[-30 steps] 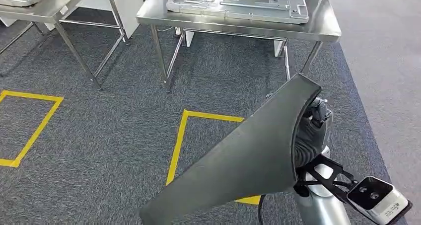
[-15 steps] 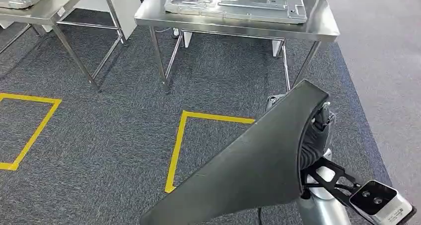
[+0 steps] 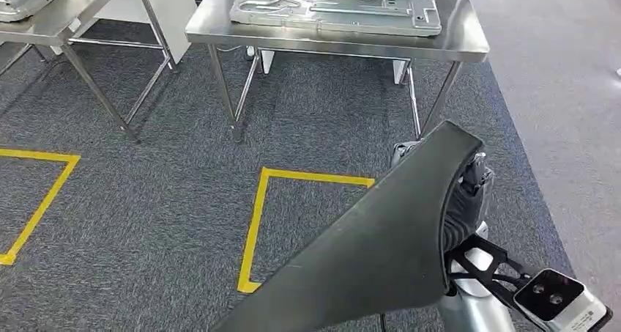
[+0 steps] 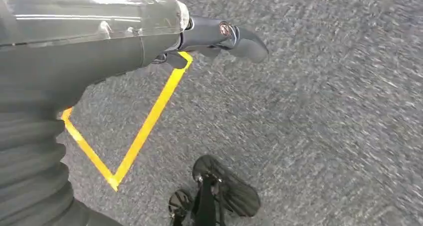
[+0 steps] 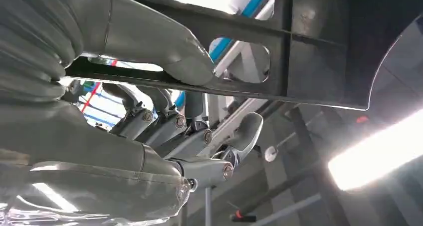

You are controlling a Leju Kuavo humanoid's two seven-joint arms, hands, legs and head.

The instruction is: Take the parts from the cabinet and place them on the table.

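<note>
No readable writing shows on anything. The right hand (image 3: 461,200) grips a large dark-grey panel (image 3: 373,251), matte, smooth and fan-shaped with a curved edge, low at near right over the speckled grey carpet (image 3: 146,200). The left hand (image 4: 219,36) hangs with nothing in it, fingers extended. Far ahead, a steel tabletop (image 3: 461,46) carries a ribbed, stamped silver metal plate (image 3: 337,8). Yellow tape lines (image 3: 256,215) mark the carpet.

head view high, looking down, wrist views close behind fingers (image 5: 164,126)

Dark grey panel (image 3: 366,259); speckled grey carpet (image 3: 146,200); yellow floor tape (image 3: 253,229).
</note>
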